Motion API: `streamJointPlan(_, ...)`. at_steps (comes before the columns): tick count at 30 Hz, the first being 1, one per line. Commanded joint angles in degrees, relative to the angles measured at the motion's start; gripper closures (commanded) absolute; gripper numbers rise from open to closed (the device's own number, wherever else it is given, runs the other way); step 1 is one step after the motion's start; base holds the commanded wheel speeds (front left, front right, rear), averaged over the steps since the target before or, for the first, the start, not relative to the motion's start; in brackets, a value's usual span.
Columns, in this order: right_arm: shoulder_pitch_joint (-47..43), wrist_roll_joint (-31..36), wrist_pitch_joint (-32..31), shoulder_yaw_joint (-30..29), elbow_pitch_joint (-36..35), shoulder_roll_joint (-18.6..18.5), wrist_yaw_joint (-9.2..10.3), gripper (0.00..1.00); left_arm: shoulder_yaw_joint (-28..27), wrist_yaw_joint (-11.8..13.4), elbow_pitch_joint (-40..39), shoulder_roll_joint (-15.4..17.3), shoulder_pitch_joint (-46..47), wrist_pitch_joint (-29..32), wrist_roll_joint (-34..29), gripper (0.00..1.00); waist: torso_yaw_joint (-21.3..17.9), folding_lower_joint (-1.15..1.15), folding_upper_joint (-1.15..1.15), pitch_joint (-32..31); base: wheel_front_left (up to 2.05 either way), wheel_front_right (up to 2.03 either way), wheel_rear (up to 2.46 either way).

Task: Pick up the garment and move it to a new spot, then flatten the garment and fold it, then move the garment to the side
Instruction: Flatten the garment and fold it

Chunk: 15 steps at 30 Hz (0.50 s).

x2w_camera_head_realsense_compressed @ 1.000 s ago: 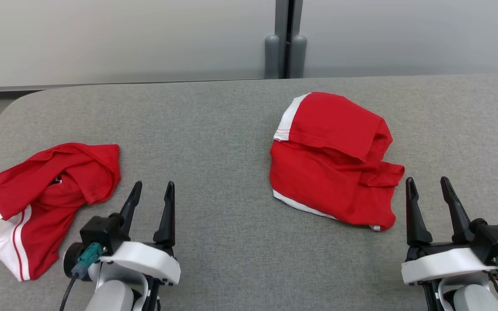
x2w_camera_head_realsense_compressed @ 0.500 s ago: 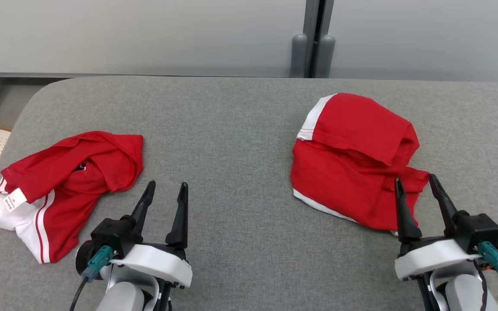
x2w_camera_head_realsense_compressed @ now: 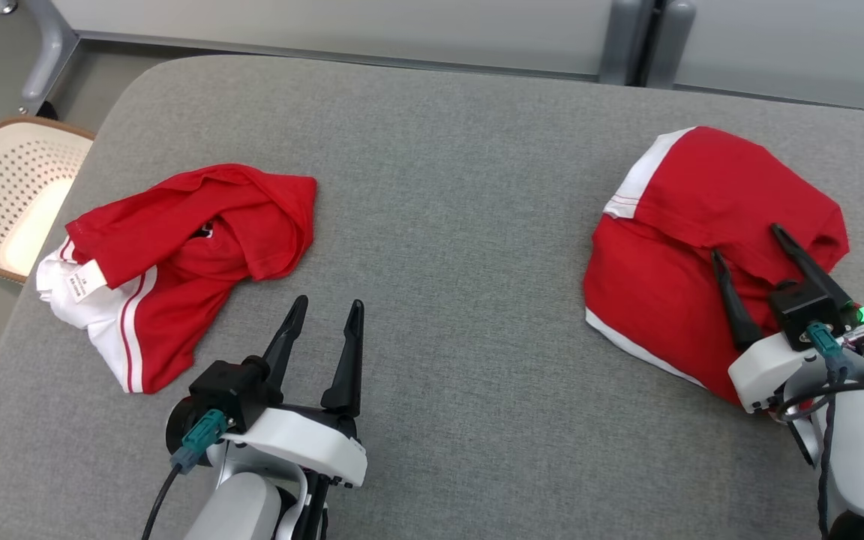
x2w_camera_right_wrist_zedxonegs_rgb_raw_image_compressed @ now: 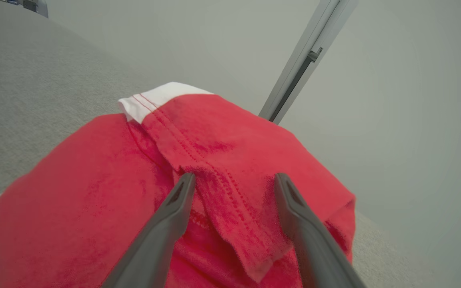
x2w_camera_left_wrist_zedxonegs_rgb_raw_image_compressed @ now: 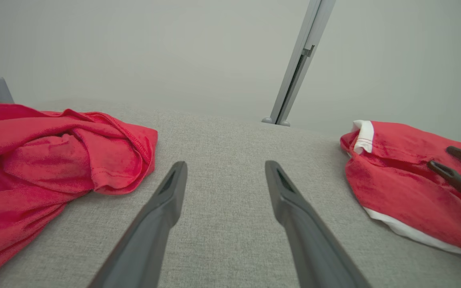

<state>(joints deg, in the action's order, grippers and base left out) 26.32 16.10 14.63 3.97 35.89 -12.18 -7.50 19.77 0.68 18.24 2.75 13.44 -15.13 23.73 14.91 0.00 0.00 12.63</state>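
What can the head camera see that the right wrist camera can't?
Head camera, not the right wrist: the basket beside the table, the crumpled garment, and the left claw, open over bare table. Right wrist, not the head: the tiny stitches along the flap, close up. Both: the folded garment, the open right claw over it, the grey table and the post at the wall.
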Motion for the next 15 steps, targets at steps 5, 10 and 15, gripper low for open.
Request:
streamJointPlan(5,2.8,2.1,0.4,-0.3,3.5,-1.3,0.02,0.15,1.0,0.9,-0.6,0.2,0.8,0.0,1.2,0.0,2.8,0.0,0.0,1.9,0.0,0.0,0.0)
streamJointPlan(10,4.8,1.6,0.6,-0.1,5.8,-1.0,0.02,1.0,1.2,1.4,-0.3,0.2,0.2,0.0,1.7,0.0,2.7,0.0,0.0,1.1,0.0,0.0,0.0)
streamJointPlan(15,5.4,-5.7,0.6,-1.2,3.0,2.2,0.02,1.0,0.8,0.9,0.4,0.2,-0.4,0.0,1.1,0.0,0.9,0.0,0.0,-0.7,0.0,0.0,0.0)
